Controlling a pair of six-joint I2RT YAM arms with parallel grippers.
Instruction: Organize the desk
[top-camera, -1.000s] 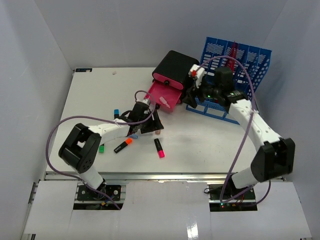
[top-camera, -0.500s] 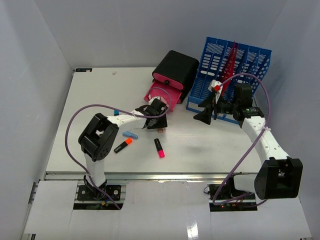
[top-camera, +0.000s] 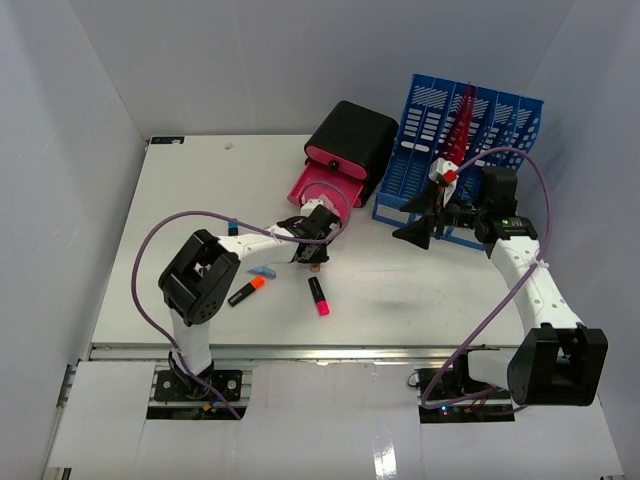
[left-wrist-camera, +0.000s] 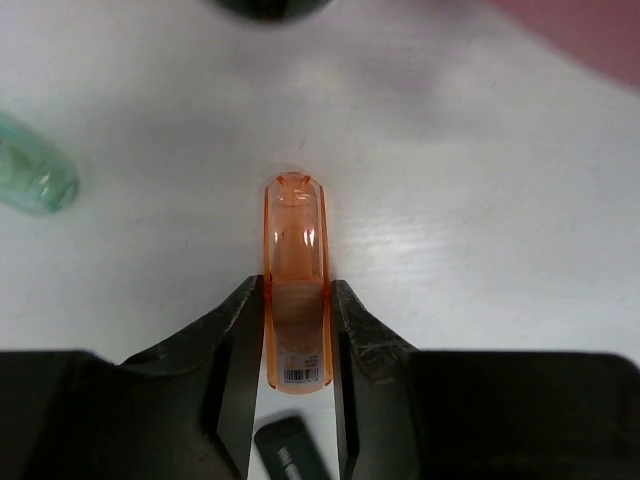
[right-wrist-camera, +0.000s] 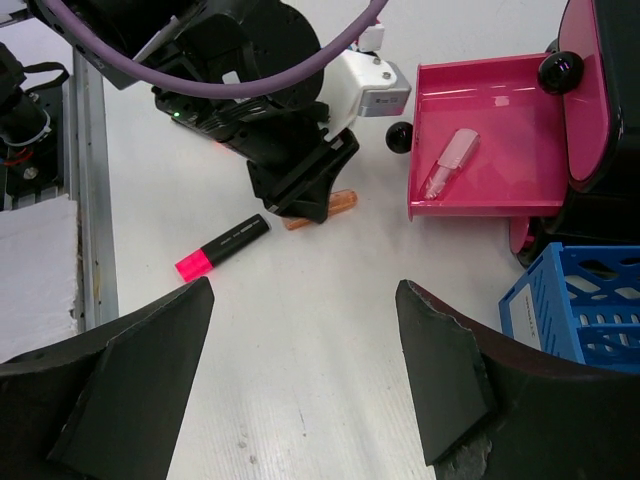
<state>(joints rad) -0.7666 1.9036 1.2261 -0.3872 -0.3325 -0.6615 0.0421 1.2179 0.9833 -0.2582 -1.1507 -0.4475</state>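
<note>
On the white desk (top-camera: 400, 290) lies a small translucent orange tube (left-wrist-camera: 296, 290), just in front of the pink drawer (top-camera: 325, 185). My left gripper (left-wrist-camera: 297, 330) is down on the desk, and both fingers press the tube's sides. From the top view the left gripper (top-camera: 312, 255) hides most of the tube. The right wrist view shows the orange tube (right-wrist-camera: 340, 203) poking out from under the left gripper (right-wrist-camera: 305, 205). My right gripper (top-camera: 415, 225) hovers open and empty in front of the blue file rack (top-camera: 470, 130); its fingers (right-wrist-camera: 150, 380) stand wide apart.
A pink highlighter (top-camera: 318, 296), an orange one (top-camera: 245, 291) and a blue one (top-camera: 262, 271) lie near the left arm. A pale pink tube (right-wrist-camera: 450, 160) rests in the pink drawer (right-wrist-camera: 490, 190) of the black box (top-camera: 350, 140). A greenish cap (left-wrist-camera: 35, 175) lies beside the left gripper.
My left gripper has moved down to the desk and closed its jaws round the orange tube. The right arm has pulled back from the drawer to the file rack, still open.
</note>
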